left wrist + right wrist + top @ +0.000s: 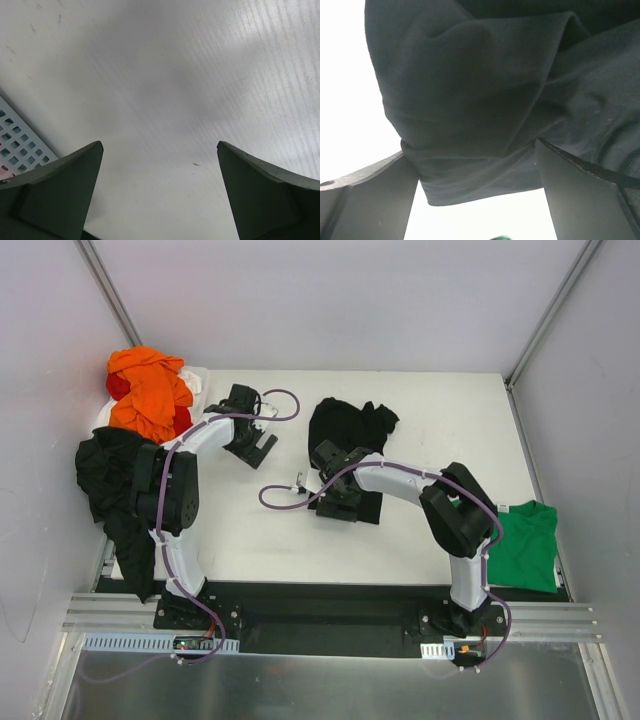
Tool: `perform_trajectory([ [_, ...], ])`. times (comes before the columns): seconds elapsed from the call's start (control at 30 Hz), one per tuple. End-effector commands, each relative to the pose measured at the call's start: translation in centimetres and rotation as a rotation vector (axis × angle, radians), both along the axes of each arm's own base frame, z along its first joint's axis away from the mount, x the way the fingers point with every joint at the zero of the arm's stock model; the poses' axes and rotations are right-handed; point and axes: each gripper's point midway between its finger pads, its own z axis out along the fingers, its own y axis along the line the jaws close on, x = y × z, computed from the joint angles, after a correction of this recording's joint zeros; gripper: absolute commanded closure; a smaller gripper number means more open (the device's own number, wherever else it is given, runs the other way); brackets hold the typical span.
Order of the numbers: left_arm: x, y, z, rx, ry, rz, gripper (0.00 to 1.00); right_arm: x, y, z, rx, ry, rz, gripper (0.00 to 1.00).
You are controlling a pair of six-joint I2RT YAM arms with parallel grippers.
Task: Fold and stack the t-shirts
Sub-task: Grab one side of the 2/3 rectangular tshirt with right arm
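A crumpled black t-shirt lies in the middle of the white table. My right gripper is low over its near edge. In the right wrist view the gripper is open, and a folded edge of the black t-shirt lies between the fingers, which are not closed on it. My left gripper hovers open over bare table left of that shirt, with nothing between its fingers. Orange and red t-shirts are piled at the back left. A green t-shirt lies flat at the right edge.
Another black t-shirt hangs over the table's left edge beside the left arm. A white perforated basket sits under the pile of coloured shirts. Grey walls close in the table on three sides.
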Motion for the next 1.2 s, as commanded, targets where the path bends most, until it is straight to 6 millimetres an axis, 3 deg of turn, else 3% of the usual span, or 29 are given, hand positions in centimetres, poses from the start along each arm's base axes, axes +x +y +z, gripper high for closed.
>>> perform_trajectory([
  [0.0,0.0,-0.3,0.1,-0.018,0.003,-0.013,0.01,1.0,-0.1,-2.2,-0.006,0.002,0.000,0.04],
  [0.13,-0.1,-0.4,0.2,-0.021,0.001,-0.014,0.01,1.1,0.2,-2.4,-0.011,0.020,-0.014,0.00],
  [0.17,-0.1,-0.4,0.3,-0.022,-0.001,-0.014,0.01,1.0,0.3,-2.4,-0.009,0.026,-0.019,0.05],
  [0.2,-0.1,-0.3,0.4,-0.019,-0.003,-0.012,0.01,1.0,0.2,-2.5,-0.011,0.028,-0.021,0.18],
  [0.27,-0.1,-0.2,0.5,-0.015,-0.007,-0.013,0.01,1.0,0.2,-2.5,-0.014,0.029,-0.023,0.28],
  [0.3,-0.1,-0.2,0.6,-0.014,-0.009,-0.015,0.01,0.9,0.2,-2.5,-0.017,0.030,-0.026,0.42],
  [0.37,-0.1,-0.2,0.8,-0.016,-0.013,-0.013,0.01,0.7,-0.1,-2.7,-0.028,0.033,-0.028,0.51],
  [0.4,0.0,-0.3,0.9,-0.019,-0.016,-0.013,0.01,0.5,-0.3,-2.8,-0.035,0.034,-0.029,0.68],
  [0.5,0.0,-0.3,0.9,-0.022,-0.017,-0.011,0.01,0.4,-0.5,-2.8,-0.041,0.028,-0.040,0.99],
  [0.7,-0.1,-0.1,0.9,-0.013,-0.017,-0.008,0.01,-1.6,-0.7,-1.9,-0.048,0.036,-0.023,0.99],
  [1.1,-0.5,0.1,0.2,-0.008,0.000,-0.001,0.01,-15.3,1.4,0.2,-0.038,0.209,0.202,0.99],
  [1.17,-0.6,0.1,0.1,-0.003,0.004,-0.003,0.01,-16.7,1.7,1.0,-0.025,0.208,0.225,0.99],
])
